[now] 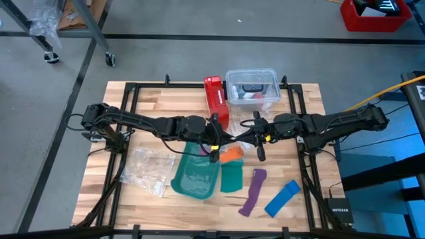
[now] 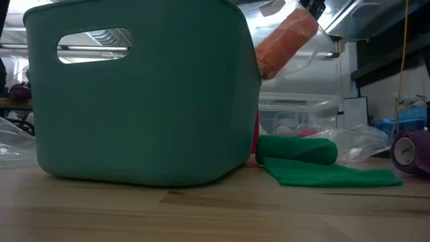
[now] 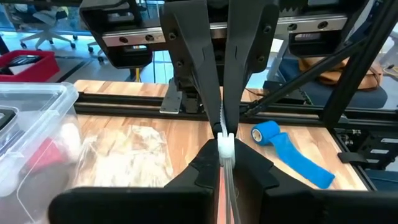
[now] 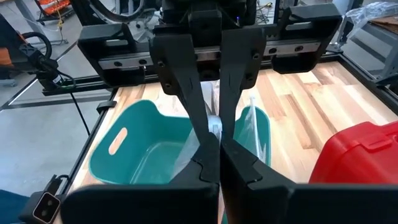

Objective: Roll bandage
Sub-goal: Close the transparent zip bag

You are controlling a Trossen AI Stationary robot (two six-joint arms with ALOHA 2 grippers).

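Where planks (image 1: 305, 126) meet grey floor (image 1: 166, 60)

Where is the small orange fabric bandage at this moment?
In the high view the small orange fabric bandage sits mid-table between both grippers, right of the teal plastic basket, above the green cloth.

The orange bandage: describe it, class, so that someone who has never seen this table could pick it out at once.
Find the teal basket near the table's middle. Just to its right, between the two arms, the orange bandage is lifted off the wood above a green bandage. It is the only orange fabric; the purple strip and blue strip lie flat farther right.
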